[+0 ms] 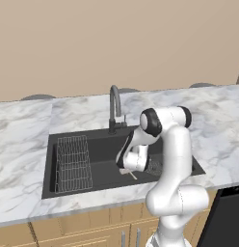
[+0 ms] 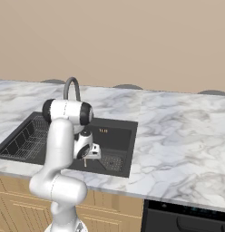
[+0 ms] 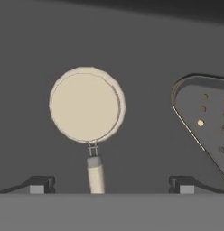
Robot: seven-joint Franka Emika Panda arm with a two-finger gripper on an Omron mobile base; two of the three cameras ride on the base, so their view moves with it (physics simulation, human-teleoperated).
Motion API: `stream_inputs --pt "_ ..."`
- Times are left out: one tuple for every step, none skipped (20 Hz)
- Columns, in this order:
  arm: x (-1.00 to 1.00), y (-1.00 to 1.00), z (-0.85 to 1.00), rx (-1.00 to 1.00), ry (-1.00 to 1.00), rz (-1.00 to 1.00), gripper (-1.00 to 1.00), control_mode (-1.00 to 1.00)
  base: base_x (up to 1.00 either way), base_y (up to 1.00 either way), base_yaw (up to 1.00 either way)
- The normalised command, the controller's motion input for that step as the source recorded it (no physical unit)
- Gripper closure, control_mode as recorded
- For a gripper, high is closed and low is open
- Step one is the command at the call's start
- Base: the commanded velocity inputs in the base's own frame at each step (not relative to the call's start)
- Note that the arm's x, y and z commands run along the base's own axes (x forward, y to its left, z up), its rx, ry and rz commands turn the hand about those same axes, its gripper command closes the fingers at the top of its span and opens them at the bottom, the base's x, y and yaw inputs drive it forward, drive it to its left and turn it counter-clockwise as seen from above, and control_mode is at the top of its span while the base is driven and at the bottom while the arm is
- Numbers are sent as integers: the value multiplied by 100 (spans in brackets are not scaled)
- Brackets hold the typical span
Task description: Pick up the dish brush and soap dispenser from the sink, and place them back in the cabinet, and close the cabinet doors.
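So my marble surface point(image 1: 25, 140) has the black sink point(image 1: 99, 140) sunk into its middle. In the sink: a wire rack point(image 1: 72, 164) at the left end, the dish brush point(image 3: 86, 108) lying flat on the floor near the right end, beside the drain point(image 3: 208, 117).

Matt black basin, veined marble all round

The sink point(image 1: 104, 140) reads as matt black, smooth and unreflective, its wire rack point(image 1: 73, 164) thin bare grey metal; the faucet point(image 1: 114, 108) is dark grey with a dull metallic sheen. The tabletop point(image 1: 25, 140) looks like polished white marble with grey veins. The dish brush point(image 3: 86, 106) shows a flat cream matt head and pale smooth handle. The drain plate point(image 3: 206, 117) is dark, perforated. The drawer fronts point(image 1: 87, 229) are light tan wood.
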Motion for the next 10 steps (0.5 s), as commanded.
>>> stream_inputs --pt "19 4 -20 0 3 0 -100 -100 0 0 0" --pt "19 4 -20 0 2 0 -100 -100 0 0 0" --pt "18 4 -20 0 2 0 -100 -100 0 0 0" --pt "18 5 -19 0 3 0 -100 -100 0 0 0" --pt "18 6 -16 0 5 0 -100 -100 0 0 0" --pt "18 7 -17 0 5 0 -100 -100 0 0 0" --pt "19 7 -17 0 4 0 -100 -100 0 0 0" --pt "19 6 -17 0 4 0 -100 -100 0 0 0" --pt "19 7 -17 0 4 0 -100 -100 0 0 0" --pt "19 7 -17 0 3 0 -100 -100 0 0 0"
